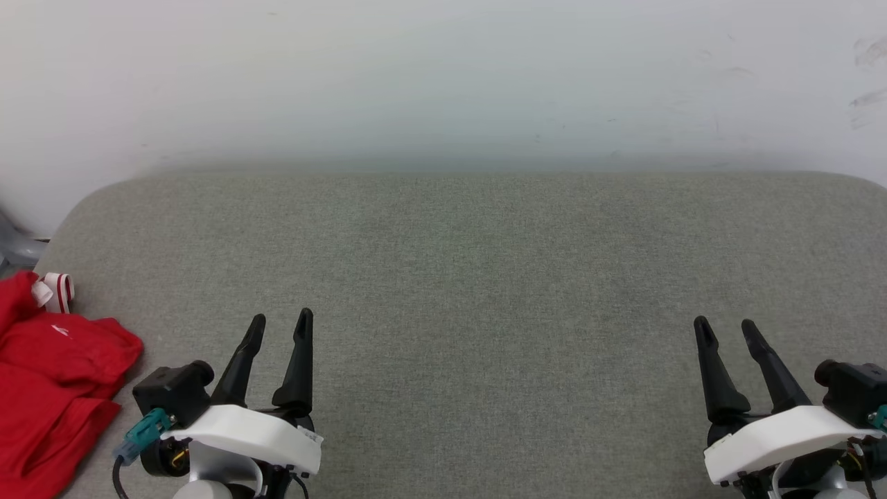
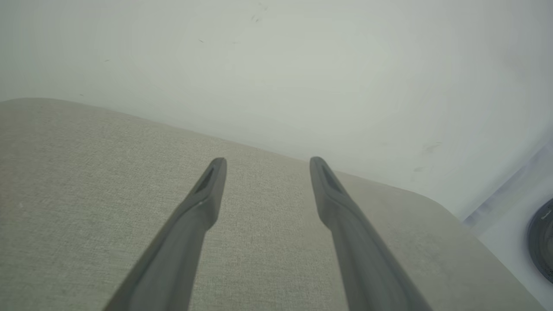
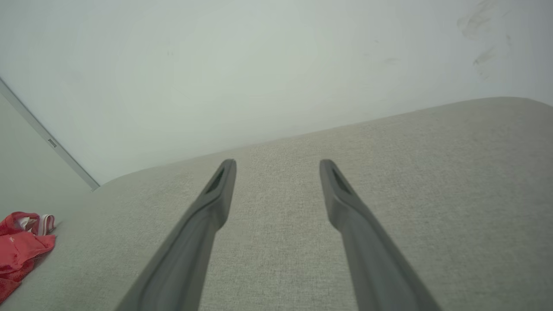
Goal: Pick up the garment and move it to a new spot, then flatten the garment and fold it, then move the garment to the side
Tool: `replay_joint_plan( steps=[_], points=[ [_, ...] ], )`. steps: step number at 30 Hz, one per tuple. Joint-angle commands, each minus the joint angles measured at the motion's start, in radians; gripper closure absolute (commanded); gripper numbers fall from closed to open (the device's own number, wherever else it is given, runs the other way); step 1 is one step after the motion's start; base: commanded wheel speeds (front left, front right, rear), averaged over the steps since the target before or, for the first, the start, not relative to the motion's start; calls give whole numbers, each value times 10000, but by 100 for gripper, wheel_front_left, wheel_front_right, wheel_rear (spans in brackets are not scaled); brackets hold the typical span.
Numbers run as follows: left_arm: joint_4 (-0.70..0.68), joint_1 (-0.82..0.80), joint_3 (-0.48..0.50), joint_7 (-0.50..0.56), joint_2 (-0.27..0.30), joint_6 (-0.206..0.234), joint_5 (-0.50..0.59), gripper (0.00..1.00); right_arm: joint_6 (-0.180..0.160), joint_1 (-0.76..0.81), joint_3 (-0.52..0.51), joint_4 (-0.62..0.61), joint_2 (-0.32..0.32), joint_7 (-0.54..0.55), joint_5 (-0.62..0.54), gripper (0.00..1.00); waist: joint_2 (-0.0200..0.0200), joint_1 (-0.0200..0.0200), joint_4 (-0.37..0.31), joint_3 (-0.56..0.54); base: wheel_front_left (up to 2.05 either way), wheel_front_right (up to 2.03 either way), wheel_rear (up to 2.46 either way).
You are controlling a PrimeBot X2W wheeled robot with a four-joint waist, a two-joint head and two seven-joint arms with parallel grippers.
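Observation:
The red garment (image 1: 52,378) lies crumpled at the left edge of the grey fabric surface (image 1: 485,277), with a bit of white red-striped trim (image 1: 57,291) at its top. Part of it runs out of the head view. It also shows at the far left in the right wrist view (image 3: 21,248). My left gripper (image 1: 280,326) hovers open at the lower left, just right of the garment and apart from it. My right gripper (image 1: 727,331) is open at the lower right, far from it. Each wrist view looks between open empty fingers (image 2: 207,194) (image 3: 216,198).
A pale wall (image 1: 443,76) rises straight behind the padded surface. The surface has rounded back corners. A grey object (image 1: 14,246) sits off its left back corner, and a dark round thing (image 2: 542,237) lies beyond its edge in the left wrist view.

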Motion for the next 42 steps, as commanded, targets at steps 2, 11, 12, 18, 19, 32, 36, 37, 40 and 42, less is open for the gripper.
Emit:
replay_joint_plan(
  steps=[2, 11, 12, 18, 19, 32, 36, 37, 40, 42],
  points=[
    [-7, 5, -129, -137, 121, 89, 513, 0, 0, 9, -50, -214, -19, 38, -571, 0, 0, -1, 10, -3, 0, 0, 0],
    [182, -38, -322, -353, 215, 249, 1392, 0, 0, 114, -81, -375, -19, 107, -1560, 0, 0, -1, 41, -12, 0, 0, 0],
    [190, -41, -329, -384, 212, 257, 1462, 0, 0, 125, -79, -394, -19, 113, -1654, 0, 0, -1, 44, -16, 0, 0, 0],
    [297, -25, -359, -516, 180, 249, 1830, 0, 0, 171, -79, -484, -19, 140, -2140, 0, 0, -1, 56, -23, 0, 0, 0],
    [311, -25, -363, -546, 175, 233, 1903, 0, 0, 187, -100, -491, -19, 157, -2193, 0, 0, -1, 56, -21, 0, 0, 0],
    [449, 18, -351, -823, 38, 73, 2664, 0, -1, 183, -154, -560, -17, 22, -2915, 0, 0, -1, 32, -6, 0, 0, 0],
    [507, 10, -328, -871, 5, 50, 2832, 0, 0, 169, -149, -565, -17, -23, -3057, 0, 0, -1, 40, -13, 0, 0, 0],
    [522, 7, -322, -897, -6, 34, 2890, 0, 0, 165, -154, -570, -17, -45, -3110, 0, 0, -1, 47, -16, 0, 0, 0],
    [584, -4, -287, -950, -27, -8, 3067, 0, -1, 150, -166, -579, -17, -90, -3311, 0, 0, -1, 69, -16, 0, 0, 0],
    [621, -14, -256, -999, -45, -18, 3166, 0, -1, 153, -180, -582, -17, -110, -3402, 0, 0, -1, 92, -21, 0, 0, 0]
  ],
)
